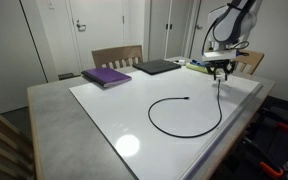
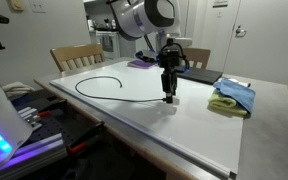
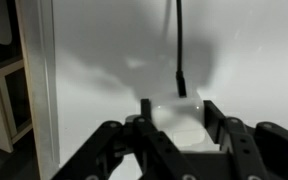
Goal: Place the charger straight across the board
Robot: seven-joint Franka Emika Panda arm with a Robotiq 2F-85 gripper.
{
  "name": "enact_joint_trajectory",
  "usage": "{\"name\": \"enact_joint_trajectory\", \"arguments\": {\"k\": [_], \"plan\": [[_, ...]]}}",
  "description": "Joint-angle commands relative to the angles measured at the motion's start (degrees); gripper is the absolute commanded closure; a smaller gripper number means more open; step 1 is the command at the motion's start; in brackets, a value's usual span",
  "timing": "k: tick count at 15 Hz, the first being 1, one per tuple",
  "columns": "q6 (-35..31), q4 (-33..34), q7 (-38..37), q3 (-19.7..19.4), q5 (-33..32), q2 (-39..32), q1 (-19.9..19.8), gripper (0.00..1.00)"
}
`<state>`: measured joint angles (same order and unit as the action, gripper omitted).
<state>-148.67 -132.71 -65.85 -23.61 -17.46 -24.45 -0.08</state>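
A grey tabletop [image 1: 52,112] in a room with white doors carries the glossy white board [image 1: 124,115]. The charger [image 3: 179,40] lies curled in a loose loop on the board, and the end effector [image 2: 169,93] pinches its white plug near one edge of the board.

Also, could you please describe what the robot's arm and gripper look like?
The white robot arm has smooth, rounded segments with darker joints. Its black two-finger gripper has angular linkage bars and flat fingers, clearest in the wrist view. No markings are readable.
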Motion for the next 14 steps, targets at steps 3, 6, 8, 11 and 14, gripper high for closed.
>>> {"name": "enact_joint_trajectory", "arguments": {"k": [3,6,8,11,14], "plan": [[0.52,-0.23,0.65,-0.61,-1.77,0.97,0.39,0.08],[2.40,0.91,0.67,-1.26,-4.82,1.42,1.62,0.00],[4.03,1.83,2.98,-0.60,-8.05,2.29,2.50,0.00],[9.20,3.61,7.33,1.64,-11.73,3.44,3.80,0.00],[12.88,5.92,12.21,5.61,-12.74,3.89,4.56,0.00]]}}
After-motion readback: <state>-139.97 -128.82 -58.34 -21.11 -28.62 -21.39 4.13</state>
